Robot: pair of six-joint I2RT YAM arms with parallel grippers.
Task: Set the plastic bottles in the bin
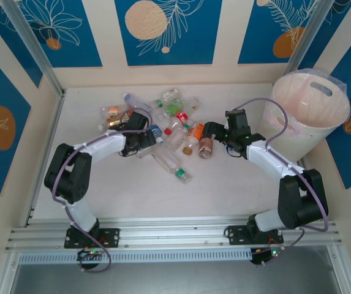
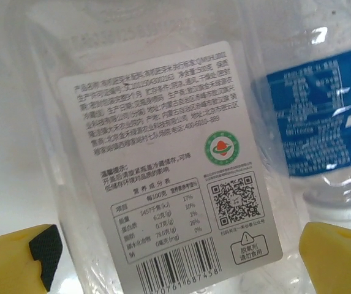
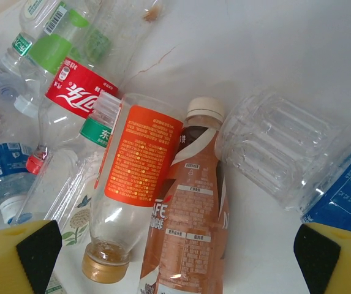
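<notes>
Bottles [image 1: 176, 130] lie heaped mid-table, well apart from bin [image 1: 307, 128] at far right. Step in hand, by my reading: grasping.

Left gripper [image 2: 175, 263] is wide open and empty, straddling white-label bottle [image 2: 163, 165]. It should close across that body and clear the blue-label neighbour [image 2: 322, 116].

Right gripper [image 3: 175, 263] is likewise open and empty over brown bottle [image 3: 190, 226]. Orange-label bottle [image 3: 139, 156] touches it, so there is a risk of pinching both.

Both arms reach forward and inward to the heap, wrists pitched down.
</notes>
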